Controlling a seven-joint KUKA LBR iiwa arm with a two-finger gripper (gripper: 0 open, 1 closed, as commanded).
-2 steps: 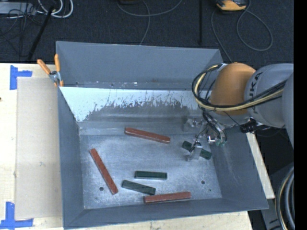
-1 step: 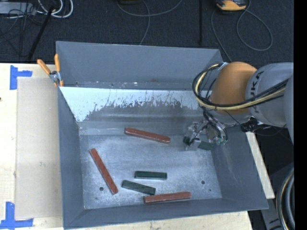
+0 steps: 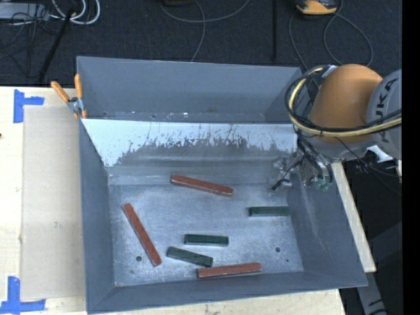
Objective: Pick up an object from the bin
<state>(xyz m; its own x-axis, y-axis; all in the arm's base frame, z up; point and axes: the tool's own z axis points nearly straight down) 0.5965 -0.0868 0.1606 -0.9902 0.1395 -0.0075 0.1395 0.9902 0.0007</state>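
One short dark green bar (image 3: 268, 210) lies near the gripper (image 3: 291, 175): probably light, rigid, best pinched across its narrow middle. Gripper apart or together: cannot tell.

Six bars (image 3: 201, 185) scattered across bin (image 3: 197, 90) floor.

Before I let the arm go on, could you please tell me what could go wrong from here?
The gripper hangs close to the bin's right wall, so a descent might scrape it. The nearest dark green bar lies flat near that wall and may slide off uncaught. At the front, another dark green bar and a red-brown bar lie close together; a grasp there might catch both.
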